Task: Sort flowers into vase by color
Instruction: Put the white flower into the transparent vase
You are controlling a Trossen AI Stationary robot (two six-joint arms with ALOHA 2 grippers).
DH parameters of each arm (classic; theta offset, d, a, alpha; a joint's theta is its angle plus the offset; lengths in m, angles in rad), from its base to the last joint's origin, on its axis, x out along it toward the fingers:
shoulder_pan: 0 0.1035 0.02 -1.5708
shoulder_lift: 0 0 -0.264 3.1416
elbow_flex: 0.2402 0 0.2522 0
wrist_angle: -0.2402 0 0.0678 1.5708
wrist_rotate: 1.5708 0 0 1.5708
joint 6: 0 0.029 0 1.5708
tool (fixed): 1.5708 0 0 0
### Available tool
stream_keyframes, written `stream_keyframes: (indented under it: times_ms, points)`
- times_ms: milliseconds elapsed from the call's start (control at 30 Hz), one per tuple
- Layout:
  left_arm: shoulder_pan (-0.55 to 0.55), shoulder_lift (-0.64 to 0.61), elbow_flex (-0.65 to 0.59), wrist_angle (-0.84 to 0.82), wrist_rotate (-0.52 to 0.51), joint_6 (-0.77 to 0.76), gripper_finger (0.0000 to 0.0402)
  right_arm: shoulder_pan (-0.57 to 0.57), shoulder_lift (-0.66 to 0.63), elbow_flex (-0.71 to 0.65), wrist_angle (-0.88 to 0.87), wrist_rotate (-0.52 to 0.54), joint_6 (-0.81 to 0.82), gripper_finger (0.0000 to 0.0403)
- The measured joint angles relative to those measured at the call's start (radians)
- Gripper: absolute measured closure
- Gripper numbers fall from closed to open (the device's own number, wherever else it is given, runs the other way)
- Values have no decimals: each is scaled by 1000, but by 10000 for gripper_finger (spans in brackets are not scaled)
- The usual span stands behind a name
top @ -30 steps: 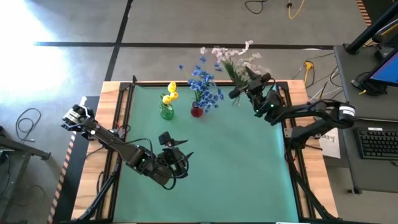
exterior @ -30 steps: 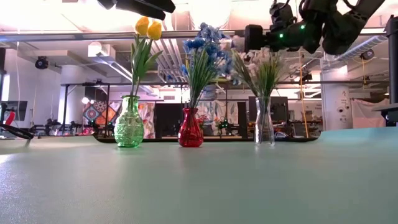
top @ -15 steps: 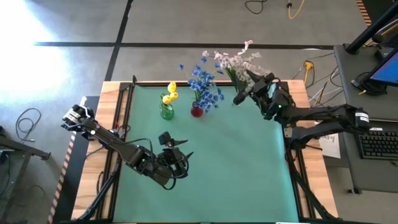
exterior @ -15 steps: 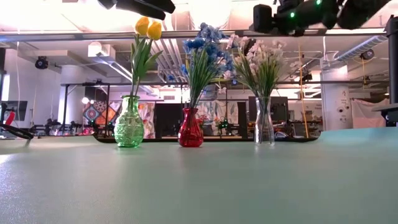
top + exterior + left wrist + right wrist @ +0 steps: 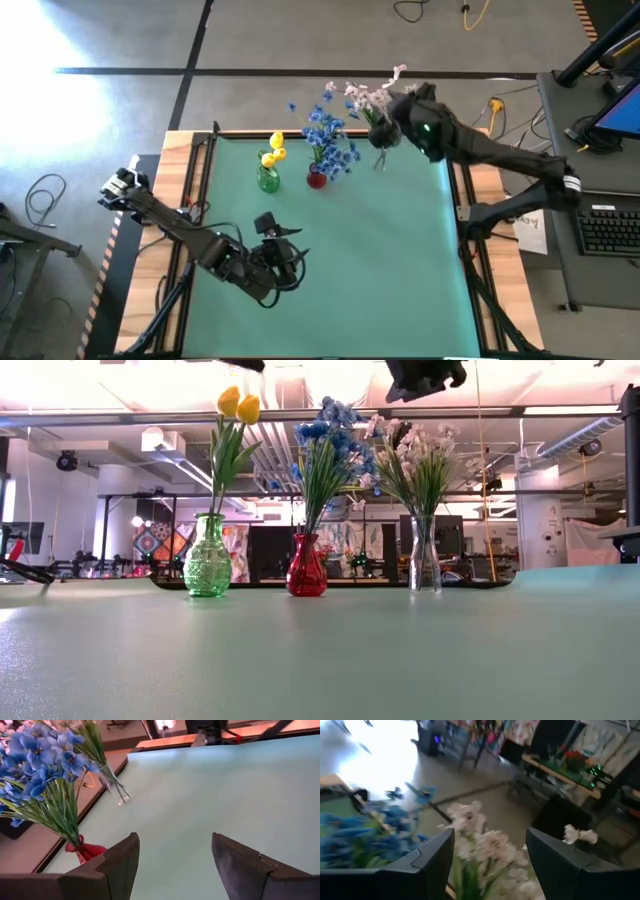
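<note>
Along the table's far edge, at twelve o'clock, flowers are sorted: yellow tulips (image 5: 237,405) in green vase (image 5: 208,557), blue blossoms (image 5: 330,435) in red vase (image 5: 306,566), pink-white sprays (image 5: 415,445) in clear vase (image 5: 425,555). My right gripper (image 5: 487,865) hovers over the sprays, fingers wide, empty. Left gripper (image 5: 172,865) at seven o'clock, wide, empty. Risk: dipping would snag blossoms and tip the clear vase.
</note>
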Motion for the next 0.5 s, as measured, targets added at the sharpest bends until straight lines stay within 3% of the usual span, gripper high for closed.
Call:
stream_keyframes:
  times_ms: [100, 233, 500]
  points:
    - [-11, 0, 67, -118, 5, -38, 171, -47, 78, 132, -146, -3, 40, 163]
    - [-14, 0, 114, -229, 4, -82, 171, -113, 165, 281, -309, -117, 108, 143]
    - [-13, 1, 98, -264, 3, -107, 171, -187, 285, 408, -293, -185, 42, 88]
